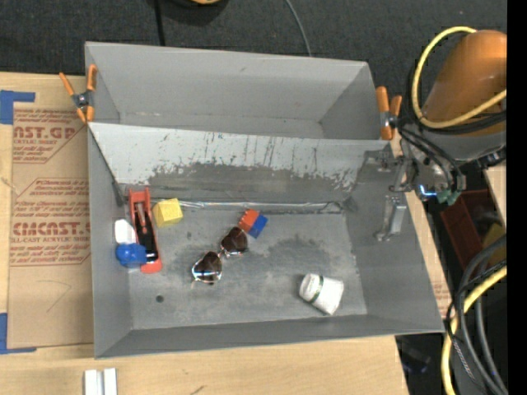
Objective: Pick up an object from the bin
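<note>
My gripper [387, 225] hangs over the sloping right wall of the bin, high above the floor, with nothing visible in it. The nearest loose thing is a small white cup-like object [320, 292] lying on its side at the front right of the floor, well to the lower left of the gripper. A pair of sunglasses with dark lenses [220, 255] lies in the middle of the floor. Just behind it sits a small orange and blue piece [252, 222].
Along the left side of the floor lie a yellow block [169, 211], a red and black tool [145, 230] and a blue and white item [126, 247]. The arm with its orange cover and yellow cables stands outside the bin's right rim.
</note>
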Action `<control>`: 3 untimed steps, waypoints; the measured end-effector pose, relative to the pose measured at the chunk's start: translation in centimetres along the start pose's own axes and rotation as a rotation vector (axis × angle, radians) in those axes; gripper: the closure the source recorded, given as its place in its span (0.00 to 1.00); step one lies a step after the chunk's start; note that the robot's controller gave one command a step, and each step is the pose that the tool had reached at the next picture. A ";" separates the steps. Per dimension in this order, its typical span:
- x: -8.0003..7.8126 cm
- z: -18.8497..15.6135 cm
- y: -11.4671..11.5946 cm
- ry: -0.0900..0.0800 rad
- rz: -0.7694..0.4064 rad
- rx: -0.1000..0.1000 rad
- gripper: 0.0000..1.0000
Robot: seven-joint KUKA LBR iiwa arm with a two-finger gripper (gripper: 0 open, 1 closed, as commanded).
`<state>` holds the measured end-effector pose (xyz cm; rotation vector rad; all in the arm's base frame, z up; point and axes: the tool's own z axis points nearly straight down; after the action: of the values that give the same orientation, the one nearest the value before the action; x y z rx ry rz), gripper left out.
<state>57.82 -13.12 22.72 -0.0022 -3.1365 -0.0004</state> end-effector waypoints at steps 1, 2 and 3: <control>0.0 -0.3 0.0 -0.003 -0.001 0.000 0.00; -0.4 -0.7 1.0 -0.005 -0.075 0.002 0.00; 0.6 2.0 2.1 -0.008 -0.039 0.000 0.00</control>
<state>57.26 -11.04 20.69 0.0591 -3.1438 -0.0002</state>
